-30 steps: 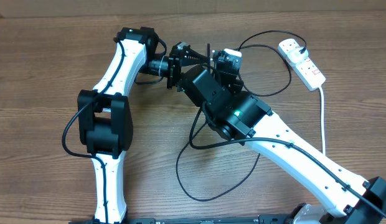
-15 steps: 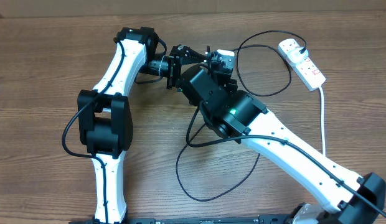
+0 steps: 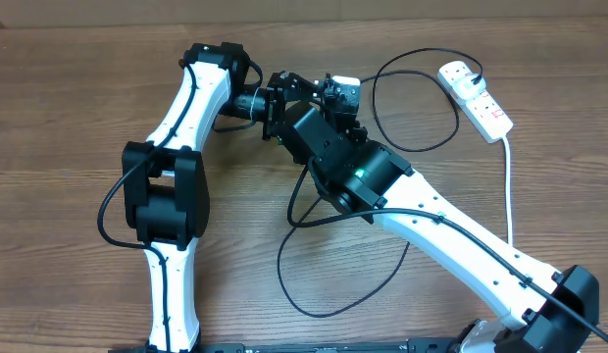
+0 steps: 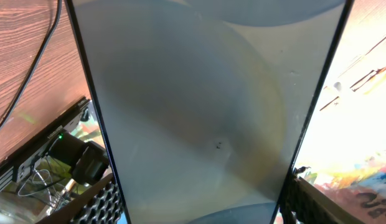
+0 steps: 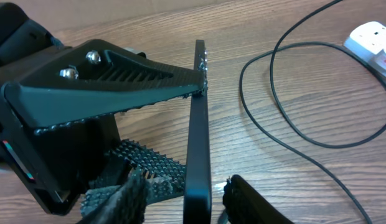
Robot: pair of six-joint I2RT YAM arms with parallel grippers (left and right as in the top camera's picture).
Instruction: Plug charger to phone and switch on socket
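The phone [image 3: 347, 84] is held off the table on its edge at the top centre. My left gripper [image 3: 319, 88] is shut on it. In the left wrist view the phone's pale screen [image 4: 199, 106] fills the frame between my left fingers [image 4: 199, 186]. In the right wrist view the phone [image 5: 198, 124] is edge-on, and my right gripper [image 5: 187, 180] is open with one finger on each side of its lower end. From above, my right gripper [image 3: 345, 113] is just below the phone. The charger's black cable [image 3: 422, 98] loops over the table; its tip is hidden. The socket [image 3: 477, 96] lies at the top right.
The socket's thick white cord [image 3: 508, 186] runs down the right side. A second loop of black cable [image 3: 333, 284] lies under my right arm. In the right wrist view the cable [image 5: 286, 118] curves to the right of the phone and the socket [image 5: 370, 38] is at the top right corner.
My right arm has moved left and up toward the phone, so its fingers now straddle the phone. The phone in my left gripper has stayed in place.
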